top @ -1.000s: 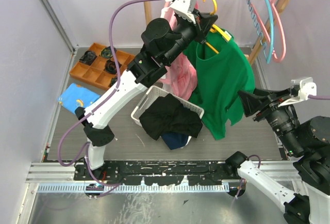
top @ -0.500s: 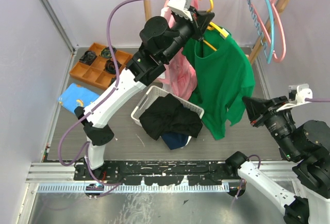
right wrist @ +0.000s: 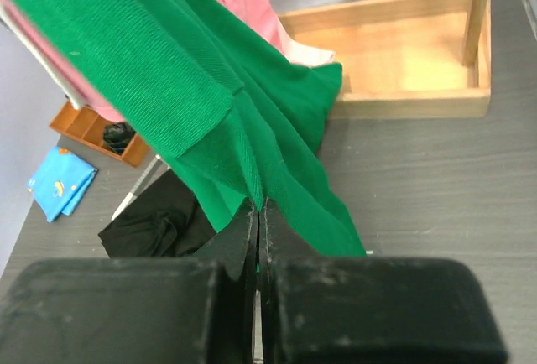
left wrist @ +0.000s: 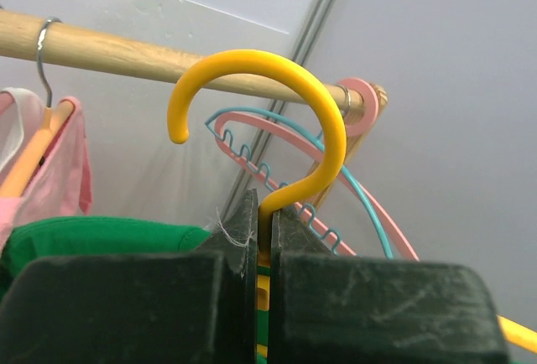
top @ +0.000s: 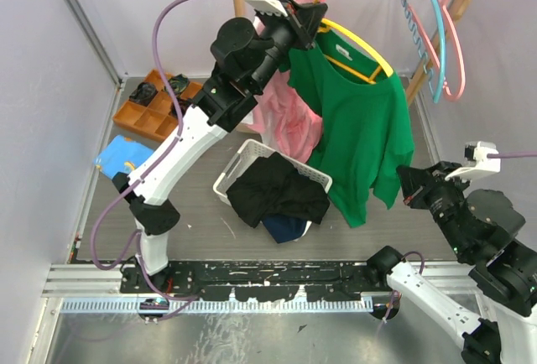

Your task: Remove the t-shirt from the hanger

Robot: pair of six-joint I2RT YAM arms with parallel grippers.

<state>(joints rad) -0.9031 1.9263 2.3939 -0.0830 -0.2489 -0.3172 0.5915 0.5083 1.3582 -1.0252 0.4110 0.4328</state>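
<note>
T-shirt (top: 361, 129) hanging on yellow hanger (top: 361, 44).
Your left gripper (left wrist: 267, 215) pinches the hanger's neck below the hook; your right gripper (right wrist: 258, 210) pinches the green fabric's lower edge.

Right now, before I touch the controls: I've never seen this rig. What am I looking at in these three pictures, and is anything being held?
These are two robot arms, each ending in a two-finger gripper. The wide picture looks down from above and behind them; the other two come from a camera on each wrist. The left gripper is shut on the neck of a yellow hanger by the wooden rail. The right gripper is shut on an edge of the green t-shirt that hangs on that hanger. On the grey surface: a white basket of dark clothes, an orange tray and a blue cloth.
</note>
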